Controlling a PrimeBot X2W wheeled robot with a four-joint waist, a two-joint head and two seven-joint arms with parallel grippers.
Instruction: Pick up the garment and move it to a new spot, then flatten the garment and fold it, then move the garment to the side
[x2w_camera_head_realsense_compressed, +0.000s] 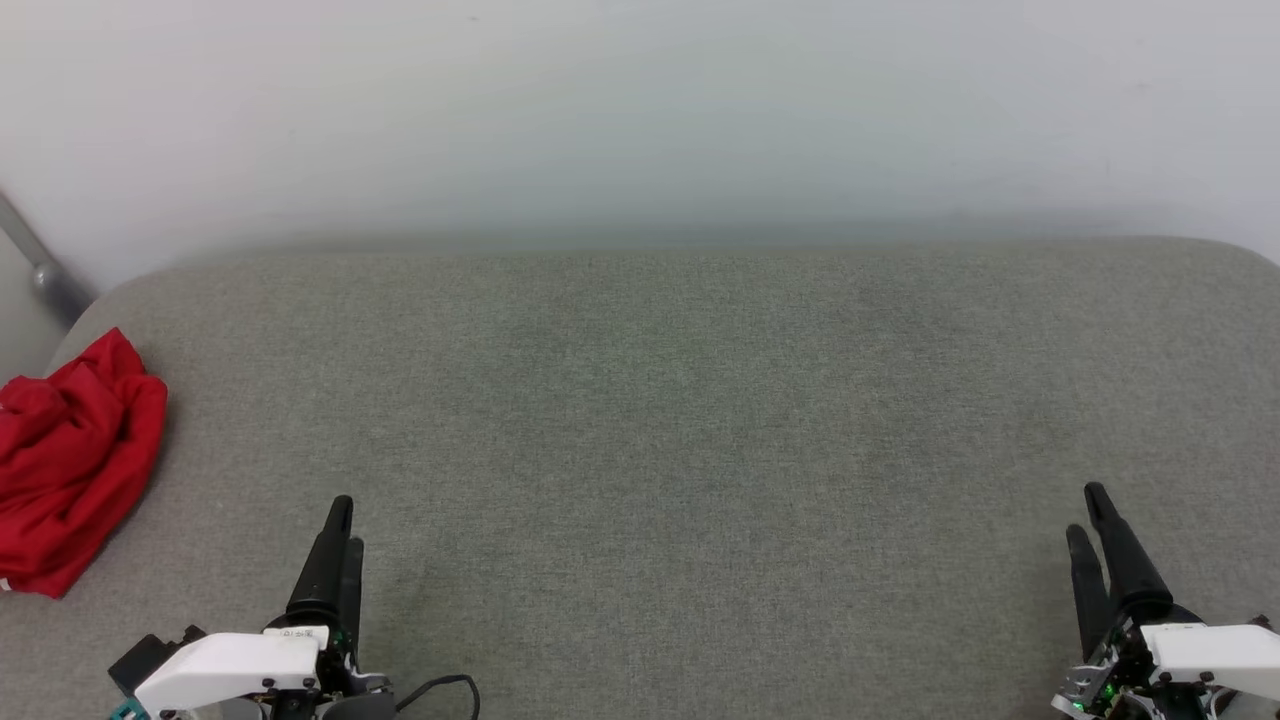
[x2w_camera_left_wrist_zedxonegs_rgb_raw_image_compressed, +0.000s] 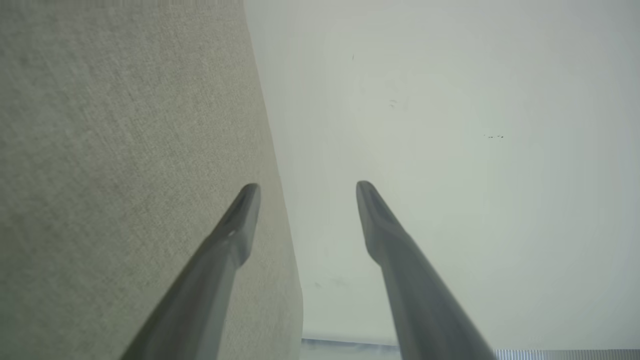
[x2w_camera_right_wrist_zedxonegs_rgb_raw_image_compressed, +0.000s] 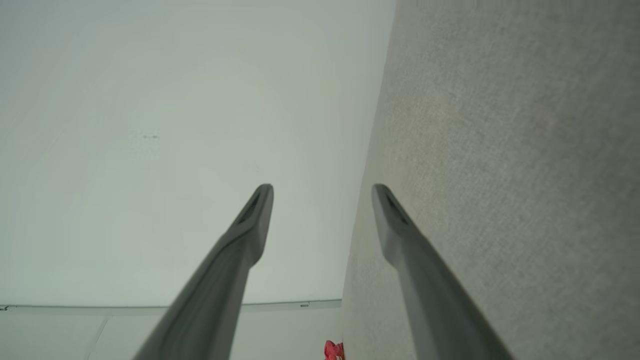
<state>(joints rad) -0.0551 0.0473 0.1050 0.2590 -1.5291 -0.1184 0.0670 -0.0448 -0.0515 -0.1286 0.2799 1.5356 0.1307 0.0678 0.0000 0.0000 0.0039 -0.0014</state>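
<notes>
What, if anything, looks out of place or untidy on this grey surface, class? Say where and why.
The garment lies crumpled in a red heap at the left edge of the grey surface, bunched rather than flat. The left gripper and right gripper hang open, apart from it. Nothing else stands out.

Open grey fabric surface (x2w_camera_head_realsense_compressed: 640, 420), garment (x2w_camera_head_realsense_compressed: 70, 470) far left

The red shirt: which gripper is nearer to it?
Left. The left gripper is just right of the shirt; the right gripper is across the grey surface, at the other side.
</notes>
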